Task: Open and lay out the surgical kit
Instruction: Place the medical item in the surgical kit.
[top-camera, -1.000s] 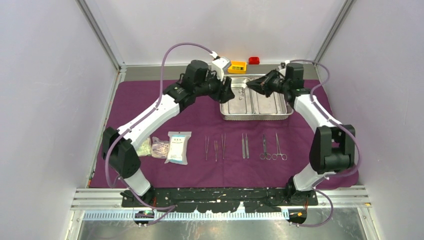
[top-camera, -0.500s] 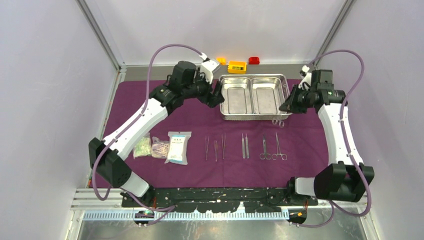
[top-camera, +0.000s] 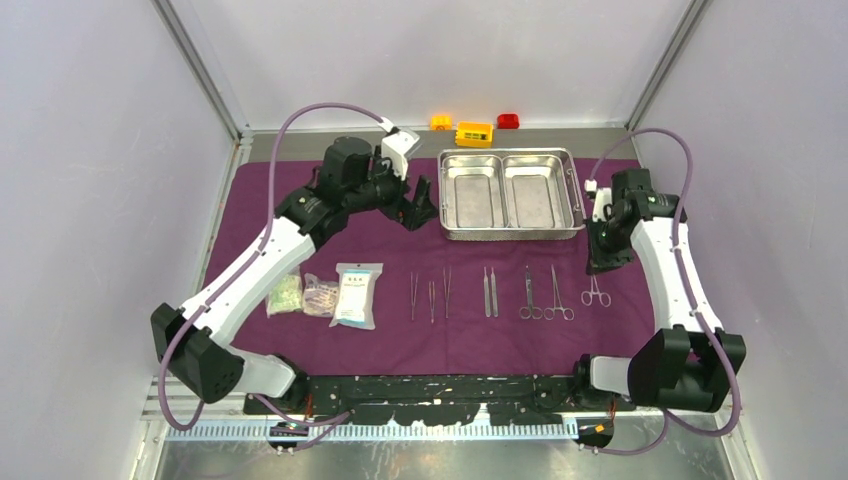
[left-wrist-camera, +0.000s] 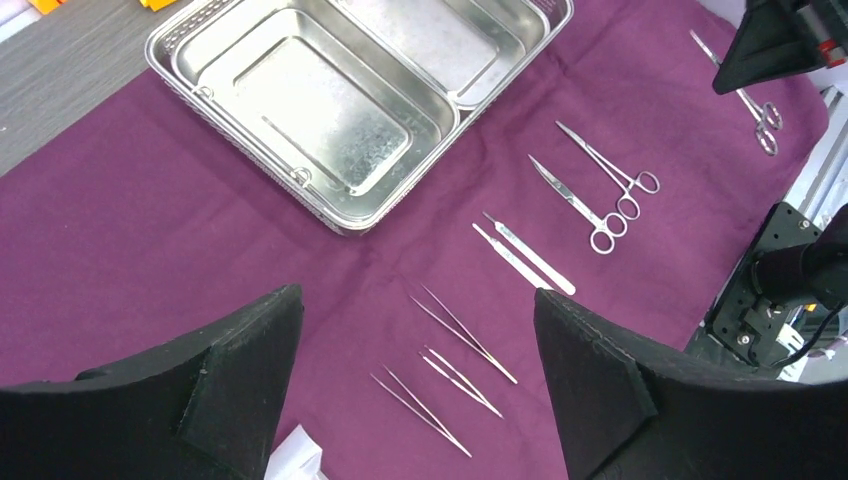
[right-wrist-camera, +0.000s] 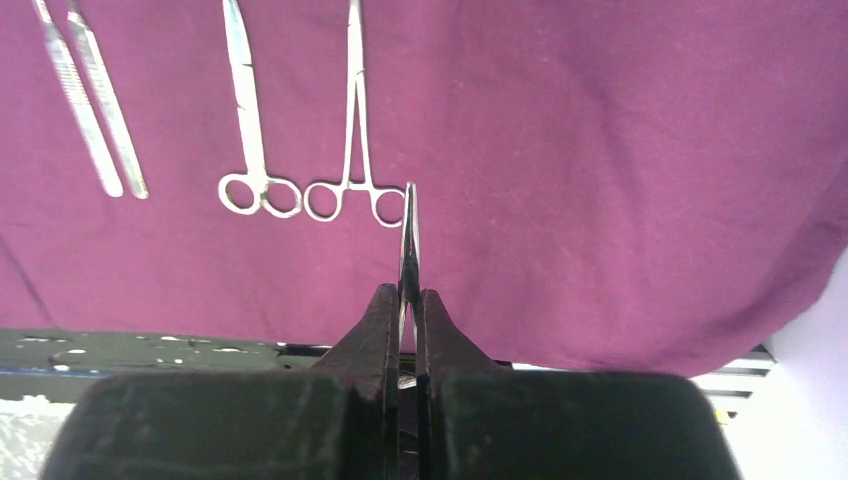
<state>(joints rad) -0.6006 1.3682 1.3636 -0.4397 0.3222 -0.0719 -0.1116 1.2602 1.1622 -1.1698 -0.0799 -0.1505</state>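
Note:
The dark-purple cloth (top-camera: 400, 240) lies spread out. The empty two-compartment steel tray (top-camera: 505, 235) stands at its far middle. In a row near the front lie three tweezers (top-camera: 430, 295), two flat-handled tools (top-camera: 489, 292), scissors (top-camera: 527, 295) and a clamp (top-camera: 560, 298). Clear packets (top-camera: 357, 295) lie at the left. My right gripper (top-camera: 605, 262) is shut on another clamp (top-camera: 596, 293) just right of the row; it shows edge-on in the right wrist view (right-wrist-camera: 410, 230) between the shut gripper (right-wrist-camera: 408, 292). My left gripper (top-camera: 415, 200) is open and empty, left of the tray, above the tweezers (left-wrist-camera: 465, 335).
Orange (top-camera: 441, 121), yellow (top-camera: 474, 132) and red (top-camera: 508, 120) bricks sit on the grey strip behind the cloth. The cloth's right edge hangs near the right arm. Walls close in on both sides.
My right gripper lifted a clamp out of the tray and carried it to the right end of the row. My left gripper drew back left, away from the tray.

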